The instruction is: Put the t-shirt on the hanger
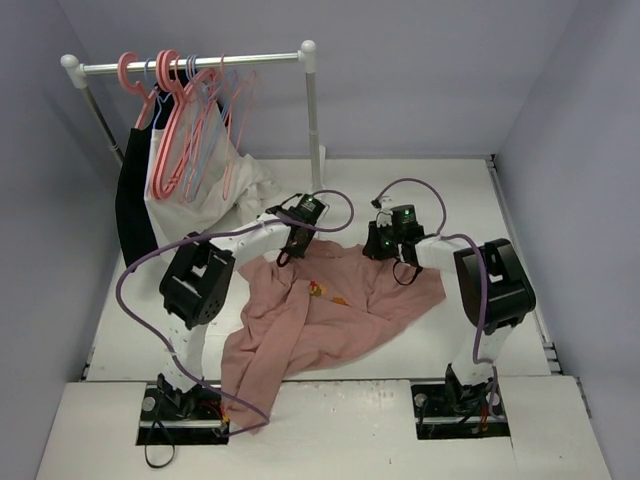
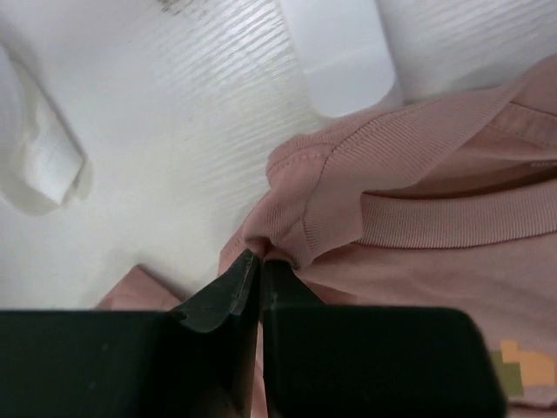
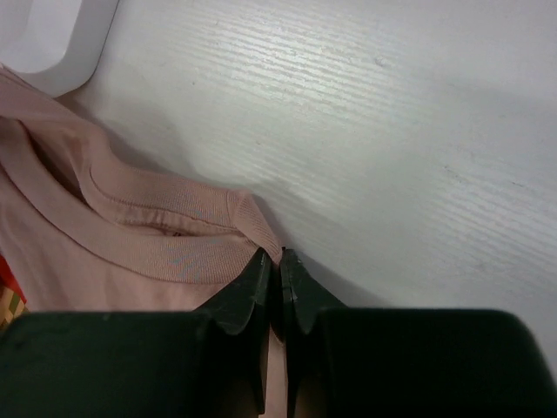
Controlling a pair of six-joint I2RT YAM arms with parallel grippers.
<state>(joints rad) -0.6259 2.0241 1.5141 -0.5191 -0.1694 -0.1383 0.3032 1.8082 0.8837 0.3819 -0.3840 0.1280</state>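
The salmon-pink t-shirt (image 1: pixel 310 315) lies crumpled on the white table, its collar toward the back. My left gripper (image 1: pixel 293 246) is at the collar's left side. In the left wrist view it (image 2: pixel 259 259) is shut on a bunched fold of the t-shirt (image 2: pixel 418 252) beside the ribbed neckband. My right gripper (image 1: pixel 384 246) is at the collar's right side. The right wrist view shows it (image 3: pixel 278 258) shut on the edge of the t-shirt's (image 3: pixel 104 252) neckband. The thin pale-pink hanger (image 1: pixel 238 135) hangs on the rail at the back left, well away from both grippers.
A white clothes rail (image 1: pixel 200 63) stands at the back left with several coral-pink and pale blue hangers (image 1: pixel 172 125). A white garment (image 1: pixel 228 195) and a black garment (image 1: pixel 130 205) hang from it. Its right post (image 1: pixel 313 110) rises just behind the collar. Purple cables loop over both arms.
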